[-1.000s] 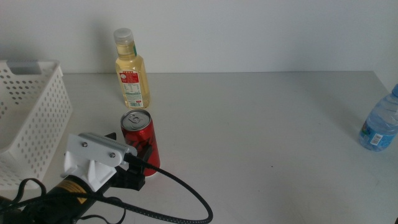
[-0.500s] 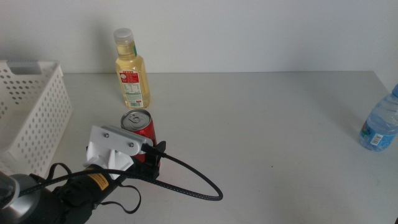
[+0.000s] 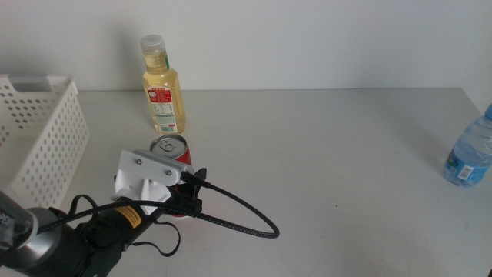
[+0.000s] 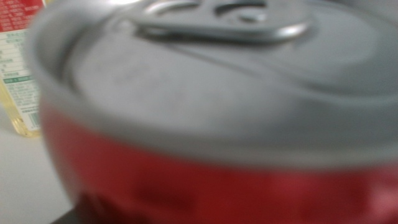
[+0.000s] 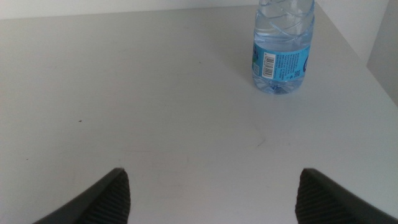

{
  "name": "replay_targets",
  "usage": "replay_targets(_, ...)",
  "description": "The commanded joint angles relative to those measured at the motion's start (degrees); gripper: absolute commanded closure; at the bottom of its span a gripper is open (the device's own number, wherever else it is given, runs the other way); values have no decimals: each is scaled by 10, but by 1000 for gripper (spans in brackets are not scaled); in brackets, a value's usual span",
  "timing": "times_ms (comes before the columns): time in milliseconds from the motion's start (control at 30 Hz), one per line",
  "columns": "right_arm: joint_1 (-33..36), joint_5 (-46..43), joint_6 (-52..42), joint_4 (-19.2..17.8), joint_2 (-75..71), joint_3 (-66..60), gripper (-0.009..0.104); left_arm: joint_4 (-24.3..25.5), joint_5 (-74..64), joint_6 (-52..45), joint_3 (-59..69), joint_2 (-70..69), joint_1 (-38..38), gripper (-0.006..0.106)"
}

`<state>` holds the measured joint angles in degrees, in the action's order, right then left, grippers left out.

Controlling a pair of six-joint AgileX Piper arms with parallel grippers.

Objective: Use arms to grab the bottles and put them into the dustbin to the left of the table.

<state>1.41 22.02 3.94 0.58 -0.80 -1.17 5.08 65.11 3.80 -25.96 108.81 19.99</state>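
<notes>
You have one dustbin (image 3: 38, 138) at far left. Left gripper (image 3: 181, 201) is at the single red can (image 3: 174, 151); grip cannot be told. One yellow bottle (image 3: 162, 86) behind. One water bottle (image 3: 470, 154) far right; right gripper (image 5: 211, 193) spread wide.

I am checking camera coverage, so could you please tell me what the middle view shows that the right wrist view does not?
Unlike the right wrist view, the middle view shows the white perforated plastic dustbin, the clear bottle of yellow liquid, the slim red soda can and the left gripper at that can. Only the right wrist view shows the right gripper, its jaws wide apart over bare tabletop. Both show the blue-labelled water bottle standing on the light-grey table.
</notes>
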Motion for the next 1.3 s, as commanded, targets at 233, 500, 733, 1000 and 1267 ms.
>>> replay_targets(233, -4, -36, -6, -6, -12, 1, 26, 7, 92, 63, -9, -25, -1, 93)
replay_targets(500, -4, -36, -6, -6, -12, 1, 26, 37, -54, 69, -9, -118, -1, 102)
replay_targets(733, -4, -36, -6, -6, -12, 1, 26, 62, -250, 100, -20, -240, -1, 102)
replay_targets(1000, -4, -36, -6, -6, -12, 1, 26, 142, -551, 203, -117, -345, -1, 102)
replay_targets(1267, -4, -36, -6, -6, -12, 1, 26, 148, -766, 204, -243, -381, -1, 102)
